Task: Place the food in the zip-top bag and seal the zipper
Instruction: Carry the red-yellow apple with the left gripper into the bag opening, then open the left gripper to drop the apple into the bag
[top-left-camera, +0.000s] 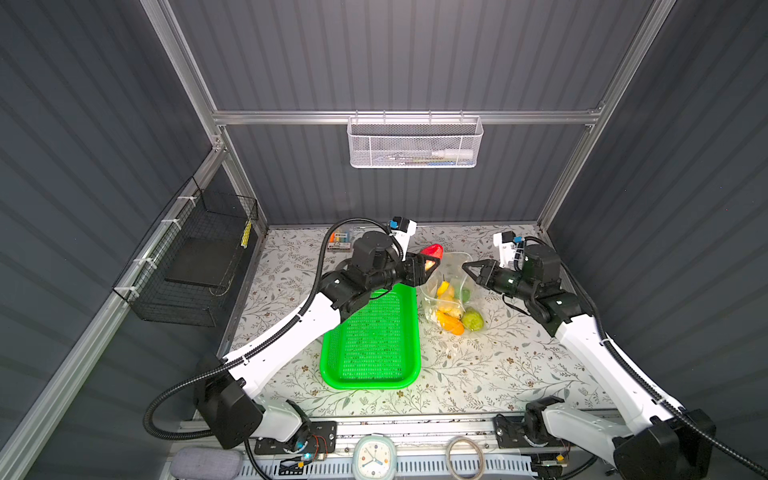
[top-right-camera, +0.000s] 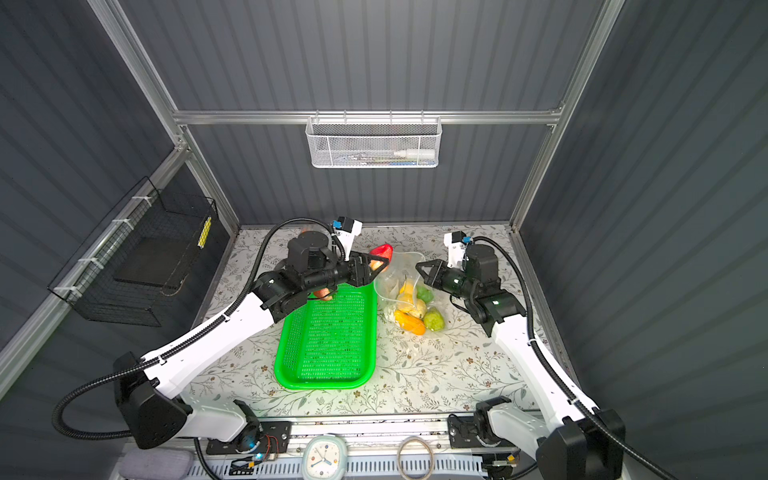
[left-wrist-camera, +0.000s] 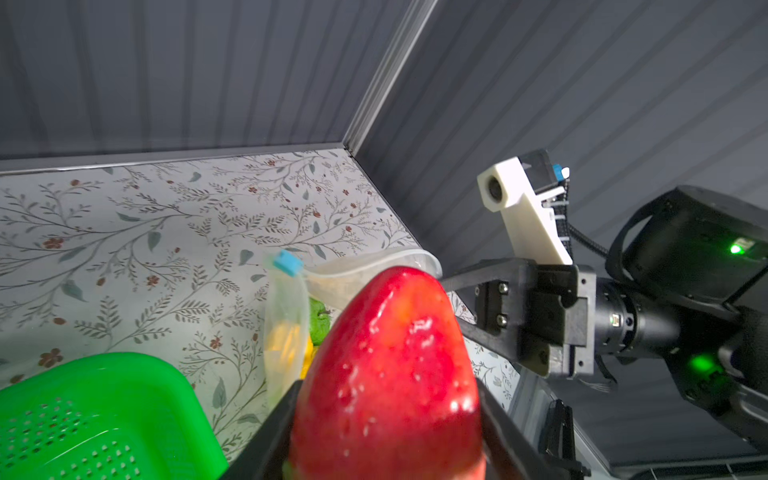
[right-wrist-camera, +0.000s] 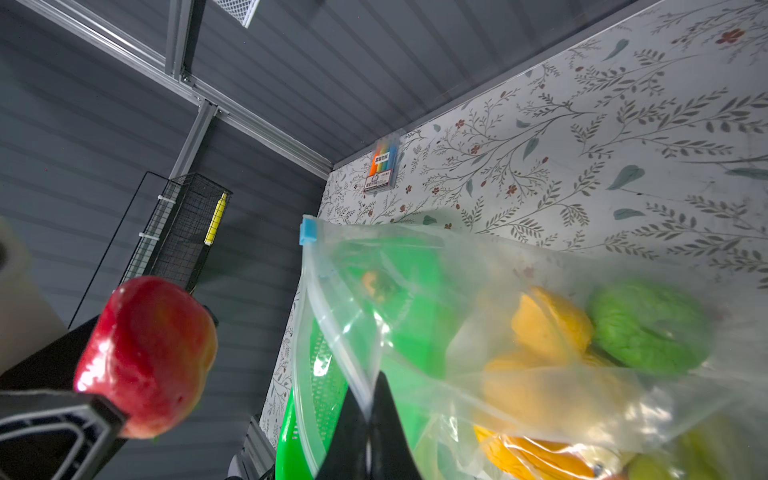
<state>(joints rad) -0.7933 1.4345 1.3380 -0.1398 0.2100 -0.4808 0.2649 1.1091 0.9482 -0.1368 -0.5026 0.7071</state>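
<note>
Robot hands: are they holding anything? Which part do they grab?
The left gripper clamps the red toy fruit by its sides. The right gripper pinches the zip-top bag at its mouth edge.

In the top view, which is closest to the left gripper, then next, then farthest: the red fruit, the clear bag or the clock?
1. red fruit: held in the left gripper.
2. clear bag: just beside it, rightward.
3. clock: far off, front edge.

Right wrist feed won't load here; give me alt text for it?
The right gripper, jaws shut, pinches the mouth edge of the zip-top bag; yellow and green food shows inside. Beside the bag, the left gripper holds a red fruit.
</note>
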